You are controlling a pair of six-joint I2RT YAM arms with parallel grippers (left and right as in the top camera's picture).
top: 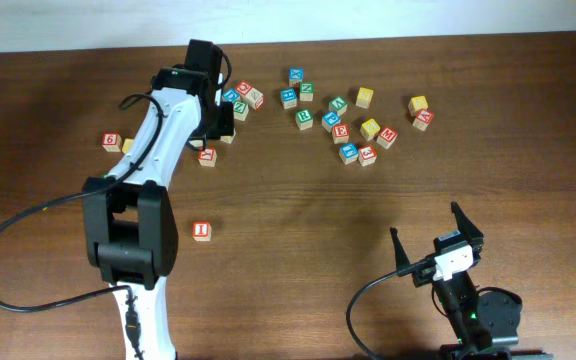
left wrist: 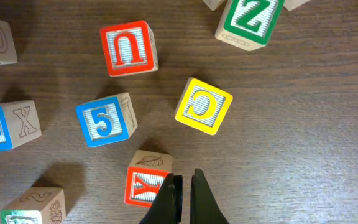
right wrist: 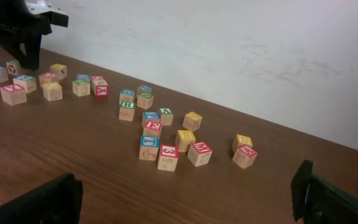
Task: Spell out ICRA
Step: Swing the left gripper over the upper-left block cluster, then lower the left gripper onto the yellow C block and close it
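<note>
Overhead: the left tool (top: 218,128) hangs over a cluster of alphabet cubes on the tabletop (top: 298,200). The I block (top: 201,230) stands alone, well apart from the left tool, toward the robot base. The R block (top: 304,117) lies to the right of the left tool, in the neighbouring cluster. The right tool (top: 425,222) sits far from the left tool, jaws wide, holding nothing. Left wrist: the left tool is fully closed and empty. The C block (left wrist: 204,106) lies just ahead of it, apart. The Y block (left wrist: 145,185) is just beside it; contact cannot be determined. The 5 block (left wrist: 106,119) is near. Right wrist: the wide, empty jaws are confirmed; the A cube cannot be read reliably. Probable hazard: descending with closed jaws would shove the C block rather than grasp it, and opening this close to the Y block could displace it.
</note>
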